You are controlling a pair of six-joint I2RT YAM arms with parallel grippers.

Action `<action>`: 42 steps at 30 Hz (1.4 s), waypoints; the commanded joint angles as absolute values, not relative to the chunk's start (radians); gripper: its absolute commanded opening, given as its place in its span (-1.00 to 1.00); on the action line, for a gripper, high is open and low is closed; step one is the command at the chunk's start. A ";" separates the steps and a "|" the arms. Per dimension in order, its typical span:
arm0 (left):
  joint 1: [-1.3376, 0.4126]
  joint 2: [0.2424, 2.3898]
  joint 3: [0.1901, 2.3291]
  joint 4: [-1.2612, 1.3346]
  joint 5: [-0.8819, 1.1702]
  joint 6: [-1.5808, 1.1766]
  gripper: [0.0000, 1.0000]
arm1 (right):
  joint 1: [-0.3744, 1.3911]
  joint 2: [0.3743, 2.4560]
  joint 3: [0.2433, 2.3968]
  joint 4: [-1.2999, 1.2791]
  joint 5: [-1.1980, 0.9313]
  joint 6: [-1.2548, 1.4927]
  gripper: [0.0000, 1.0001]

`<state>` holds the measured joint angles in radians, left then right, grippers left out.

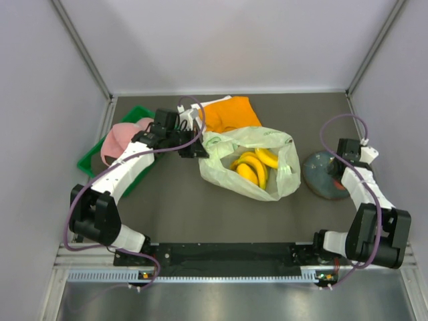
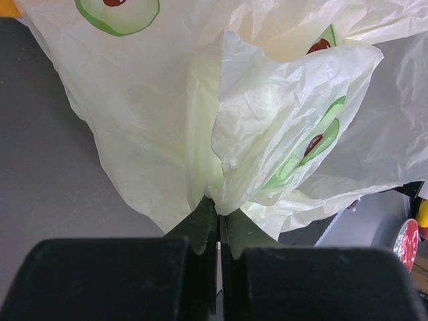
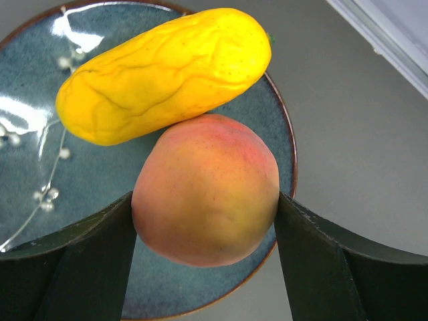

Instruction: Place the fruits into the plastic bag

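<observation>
The plastic bag (image 1: 224, 164) lies open mid-table, pale green with avocado prints. A bunch of yellow bananas (image 1: 253, 167) lies inside it. My left gripper (image 1: 200, 148) is shut on the bag's left rim; in the left wrist view the closed jaws (image 2: 219, 210) pinch a fold of the bag (image 2: 167, 114). My right gripper (image 1: 332, 172) is over the blue-grey plate (image 1: 319, 179). In the right wrist view its fingers (image 3: 204, 200) press both sides of a round peach (image 3: 207, 187) on the plate (image 3: 40, 154). A wrinkled yellow oblong fruit (image 3: 167, 70) lies against the peach.
An orange cloth (image 1: 231, 112) lies behind the bag. A green tray (image 1: 90, 160) with a pink cap (image 1: 120, 137) stands at the left under my left arm. White walls enclose the table on three sides.
</observation>
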<state>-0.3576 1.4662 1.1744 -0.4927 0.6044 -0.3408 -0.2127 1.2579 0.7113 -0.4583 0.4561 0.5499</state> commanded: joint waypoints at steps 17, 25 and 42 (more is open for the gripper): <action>-0.374 1.430 1.209 -0.485 0.607 -0.327 -1.00 | -0.227 1.071 0.703 -0.514 0.259 0.537 -0.02; -0.376 1.430 1.209 -0.486 0.606 -0.325 -1.00 | -0.227 1.020 0.729 -0.515 0.177 0.541 -0.21; -0.376 1.436 1.209 -0.486 0.607 -0.325 -1.00 | -0.227 0.862 0.788 -0.532 0.068 0.557 -0.74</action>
